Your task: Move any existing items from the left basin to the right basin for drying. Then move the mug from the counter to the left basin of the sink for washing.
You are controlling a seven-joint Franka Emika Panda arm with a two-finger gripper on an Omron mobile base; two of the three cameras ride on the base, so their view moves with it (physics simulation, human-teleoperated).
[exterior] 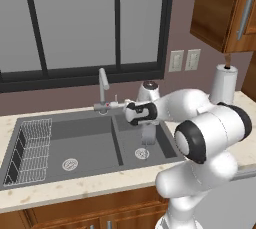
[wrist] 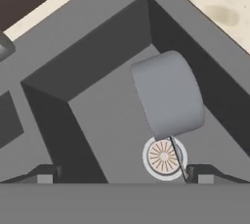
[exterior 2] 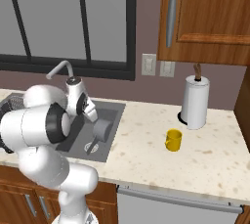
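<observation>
The grey long-handled pan lies on its side in the right basin, close beside that basin's round drain and apart from both finger tips. The gripper hangs above the right basin with its jaws spread wide and holding nothing. Judged from this layout, the first step is complete and the mug transfer is next.

The next move calls for lifting clear of the sink, swinging away from the sink to the yellow mug, and closing on its wall.

The right base view shows the mug on the counter, between the sink and the paper towel roll. The left base view shows the left basin with its wire rack and drain, holding no loose item.
</observation>
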